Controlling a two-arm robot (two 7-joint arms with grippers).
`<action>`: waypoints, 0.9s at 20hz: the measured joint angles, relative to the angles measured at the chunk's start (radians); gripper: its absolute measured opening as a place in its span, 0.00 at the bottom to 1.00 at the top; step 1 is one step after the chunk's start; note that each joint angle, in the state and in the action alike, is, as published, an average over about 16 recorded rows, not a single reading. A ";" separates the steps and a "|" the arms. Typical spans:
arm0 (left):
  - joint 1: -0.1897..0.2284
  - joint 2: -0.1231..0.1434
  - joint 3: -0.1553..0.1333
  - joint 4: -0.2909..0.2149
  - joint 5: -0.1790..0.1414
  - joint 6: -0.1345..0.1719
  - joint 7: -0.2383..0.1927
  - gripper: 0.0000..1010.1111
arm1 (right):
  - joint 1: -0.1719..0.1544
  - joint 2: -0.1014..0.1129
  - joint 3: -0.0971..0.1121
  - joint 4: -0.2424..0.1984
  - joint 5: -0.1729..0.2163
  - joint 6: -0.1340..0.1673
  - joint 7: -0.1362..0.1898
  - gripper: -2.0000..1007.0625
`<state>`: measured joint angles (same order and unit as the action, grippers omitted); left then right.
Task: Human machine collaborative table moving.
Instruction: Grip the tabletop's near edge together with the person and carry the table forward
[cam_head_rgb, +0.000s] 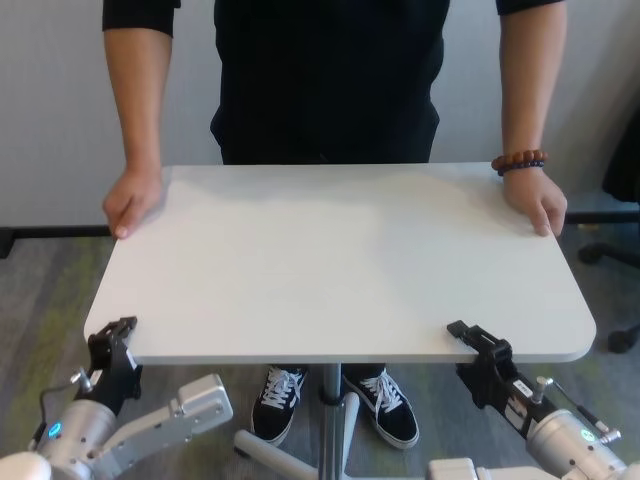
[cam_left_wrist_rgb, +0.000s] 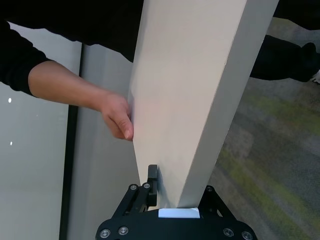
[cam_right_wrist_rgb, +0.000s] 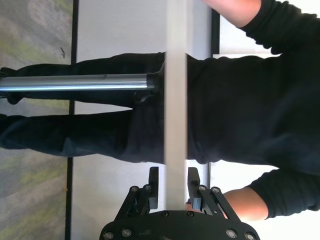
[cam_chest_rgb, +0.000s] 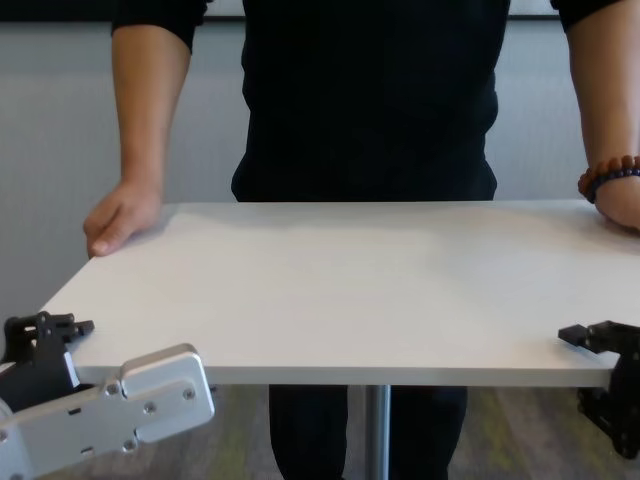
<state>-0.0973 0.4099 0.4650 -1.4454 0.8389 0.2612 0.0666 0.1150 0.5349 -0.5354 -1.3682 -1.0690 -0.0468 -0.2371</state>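
Both pincers (cam_head_rgb: 113, 335) (cam_head_rgb: 470, 337) clenched on table (cam_head_rgb: 340, 260) edge; human (cam_head_rgb: 325, 80) head cut off.

Head camera looks down over the table (cam_head_rgb: 340, 260); chest camera faces it nearly level; both wrist cameras sit close against its near edge, sharing the tabletop

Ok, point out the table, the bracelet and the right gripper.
table (cam_head_rgb: 340, 260), head view, bare middle of the white top.
bracelet (cam_head_rgb: 519, 160), head view, the beads on the person's wrist.
right gripper (cam_right_wrist_rgb: 172, 186), right wrist view, between its fingertips, which clamp the table's edge.
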 joint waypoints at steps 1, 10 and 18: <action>-0.007 -0.004 -0.001 0.008 0.003 -0.004 -0.001 0.14 | 0.007 -0.003 -0.002 0.005 0.000 -0.001 0.000 0.35; -0.070 -0.036 -0.010 0.074 0.028 -0.036 -0.013 0.13 | 0.071 -0.033 -0.023 0.056 -0.001 -0.004 0.001 0.35; -0.103 -0.057 -0.024 0.118 0.048 -0.054 -0.018 0.13 | 0.134 -0.065 -0.046 0.116 -0.007 0.002 0.001 0.35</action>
<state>-0.2000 0.3525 0.4413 -1.3274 0.8871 0.2072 0.0490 0.2489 0.4697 -0.5817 -1.2520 -1.0755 -0.0450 -0.2366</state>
